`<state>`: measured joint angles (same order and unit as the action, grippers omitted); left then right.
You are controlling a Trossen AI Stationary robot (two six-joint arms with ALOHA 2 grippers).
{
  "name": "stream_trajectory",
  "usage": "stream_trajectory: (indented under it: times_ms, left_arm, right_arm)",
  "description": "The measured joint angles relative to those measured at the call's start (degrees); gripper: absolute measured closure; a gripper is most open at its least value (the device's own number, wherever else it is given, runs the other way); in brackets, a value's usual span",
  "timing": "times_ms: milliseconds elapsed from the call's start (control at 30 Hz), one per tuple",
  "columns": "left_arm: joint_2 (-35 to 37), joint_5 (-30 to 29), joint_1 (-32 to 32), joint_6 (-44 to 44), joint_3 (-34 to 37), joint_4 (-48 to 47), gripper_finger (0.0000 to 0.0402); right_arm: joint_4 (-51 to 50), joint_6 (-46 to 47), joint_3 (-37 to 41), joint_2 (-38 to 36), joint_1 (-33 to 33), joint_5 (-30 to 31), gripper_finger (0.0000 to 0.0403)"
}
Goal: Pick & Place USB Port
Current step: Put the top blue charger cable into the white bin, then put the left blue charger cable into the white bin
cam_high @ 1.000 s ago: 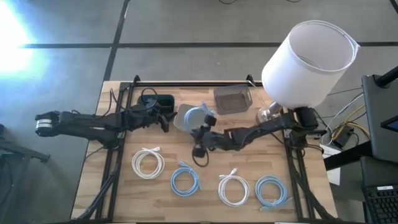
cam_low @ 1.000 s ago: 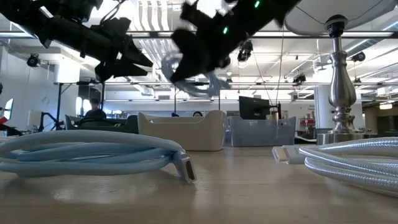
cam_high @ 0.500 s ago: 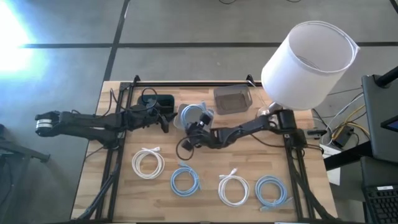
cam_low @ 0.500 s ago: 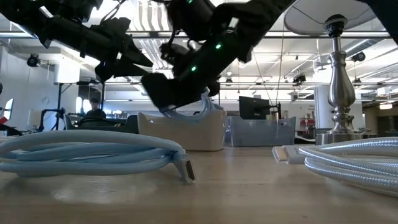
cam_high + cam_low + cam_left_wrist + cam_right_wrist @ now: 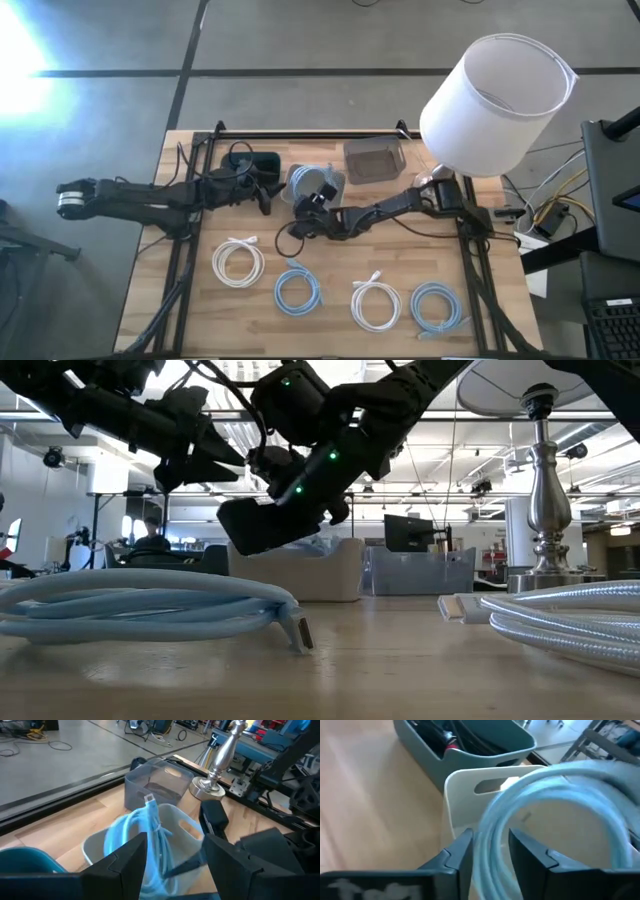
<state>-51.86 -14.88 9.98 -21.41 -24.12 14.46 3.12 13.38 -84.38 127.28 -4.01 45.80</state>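
Observation:
A coiled light-blue cable stands on edge in the white bin at the table's middle, its connector on top. My right gripper reaches in from the table's right and is at the bin's near rim, with the coil between its fingers. My left gripper hangs open just left of the bin, above the table, with nothing between its fingers. My right gripper has a stretch of the coil's loop between its two fingers, filling the gap between them. The fingers slant down from the table's right and lie across the strands. The coil stands upright, its lower part inside the white bin.
A dark bin of black cables stands left of the white one, a clear container to its right. A lamp stands at the far right. Several cable coils lie along the near edge, among them white and blue.
My right gripper has gone toward the table's left edge and down to the white bin, tipping further downward, with the blue coil. The coil has come down from above the bin into it.

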Motion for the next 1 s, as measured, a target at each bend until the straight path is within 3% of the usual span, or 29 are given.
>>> stream_trajectory:
  times_ms: [267,533,767,1000]
  left_arm:
    - [0.0,7.4,0.0,1.1,0.0,0.0,0.02]
    - [0.0,19.0,-2.8,1.6,0.0,0.6,0.02]
    - [-0.6,18.9,-13.9,2.8,0.0,1.1,0.02]
    - [-6.2,9.1,-27.3,4.5,-1.5,1.2,0.02]
  right_arm:
    - [-2.0,-0.5,0.1,-2.0,-0.6,0.9,0.0247]
    - [-17.1,2.9,-0.5,-10.2,-4.5,0.6,0.0243]
    - [-33.0,8.9,0.9,-19.2,-8.5,0.4,0.0254]
    - [-45.3,14.2,2.4,-26.5,-11.4,-8.7,0.0264]
